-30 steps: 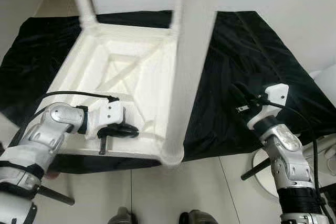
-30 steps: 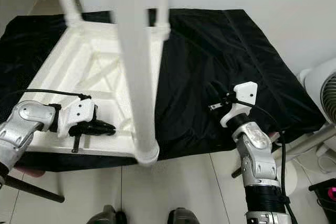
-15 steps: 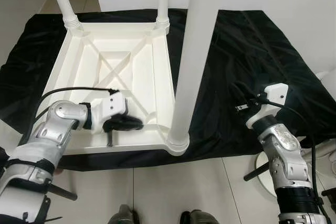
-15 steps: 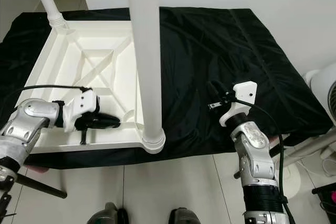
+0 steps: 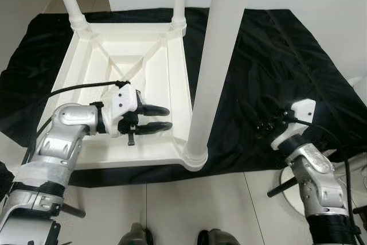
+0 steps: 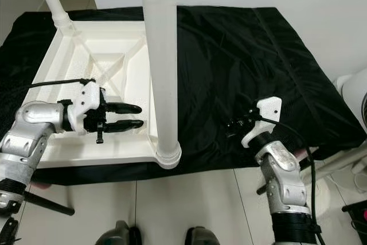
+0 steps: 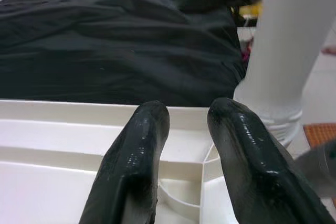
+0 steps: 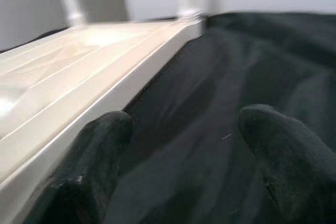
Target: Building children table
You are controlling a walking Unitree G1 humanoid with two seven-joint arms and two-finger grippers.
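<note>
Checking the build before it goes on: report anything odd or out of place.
The white table lies upside down on the black cloth, with four legs fitted. The near left corner has a leg partly visible. Nothing looks spilled or broken.

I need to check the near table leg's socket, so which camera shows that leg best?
The right eye view: the near leg runs unblocked down to its collar. The left eye view shows it similarly. The left wrist view catches its base beside the left gripper.
</note>
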